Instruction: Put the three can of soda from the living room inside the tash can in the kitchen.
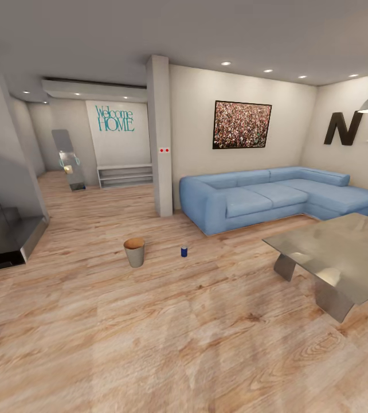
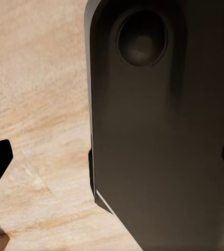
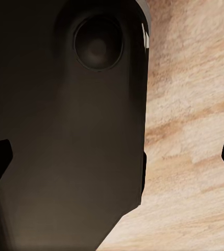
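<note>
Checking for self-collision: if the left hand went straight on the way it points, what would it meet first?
Probably the robot's own dark body panel, which looms ahead of the left hand; depth is unclear. Wood floor lies beside it.

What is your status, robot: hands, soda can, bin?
Both hands open, empty. Blue can upright on floor beside bin, apart. Path there clear.

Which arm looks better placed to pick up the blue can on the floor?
Neither yet: the blue can stands far ahead, right of the bin. Slight edge to the right arm, since the can lies on the bin's right side.
</note>
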You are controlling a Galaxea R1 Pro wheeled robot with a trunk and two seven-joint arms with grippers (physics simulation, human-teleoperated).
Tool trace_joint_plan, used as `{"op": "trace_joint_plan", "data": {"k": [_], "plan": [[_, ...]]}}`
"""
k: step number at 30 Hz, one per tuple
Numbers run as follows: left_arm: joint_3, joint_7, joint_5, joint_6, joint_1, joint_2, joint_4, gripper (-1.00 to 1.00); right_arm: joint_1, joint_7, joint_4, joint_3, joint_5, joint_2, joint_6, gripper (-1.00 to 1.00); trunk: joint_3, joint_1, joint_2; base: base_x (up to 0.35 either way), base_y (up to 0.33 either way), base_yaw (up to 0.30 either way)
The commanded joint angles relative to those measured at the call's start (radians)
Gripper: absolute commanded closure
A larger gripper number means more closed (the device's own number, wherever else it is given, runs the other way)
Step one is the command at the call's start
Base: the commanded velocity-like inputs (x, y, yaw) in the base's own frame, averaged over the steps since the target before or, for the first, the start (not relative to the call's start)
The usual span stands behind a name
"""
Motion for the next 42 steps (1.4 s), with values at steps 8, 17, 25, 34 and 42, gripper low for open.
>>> {"op": "trace_joint_plan", "data": {"k": [8, 17, 25, 34, 42], "plan": [[0.0, 0.0, 0.0, 0.0, 0.0, 0.0, 0.0, -1.0, 0.0, 0.0, 0.0, 0.0, 0.0, 0.0, 0.0, -1.0, 0.0, 0.0, 0.0, 0.0, 0.0, 0.0], [0.0, 0.0, 0.0, 0.0, 0.0, 0.0, 0.0, -1.0, 0.0, 0.0, 0.0, 0.0, 0.0, 0.0, 0.0, -1.0, 0.0, 0.0, 0.0, 0.0, 0.0, 0.0], [0.0, 0.0, 0.0, 0.0, 0.0, 0.0, 0.0, -1.0, 0.0, 0.0, 0.0, 0.0, 0.0, 0.0, 0.0, -1.0, 0.0, 0.0, 0.0, 0.0, 0.0, 0.0], [0.0, 0.0, 0.0, 0.0, 0.001, 0.0, 0.0, -1.0, 0.0, 0.0, 0.0, 0.0, 0.0, 0.0, 0.0, -1.0, 0.0, 0.0, 0.0, 0.0, 0.0, 0.0], [0.0, 0.0, 0.0, 0.0, 0.0, 0.0, 0.0, -1.0, 0.0, 0.0, 0.0, 0.0, 0.0, 0.0, 0.0, -1.0, 0.0, 0.0, 0.0, 0.0, 0.0, 0.0]]}}
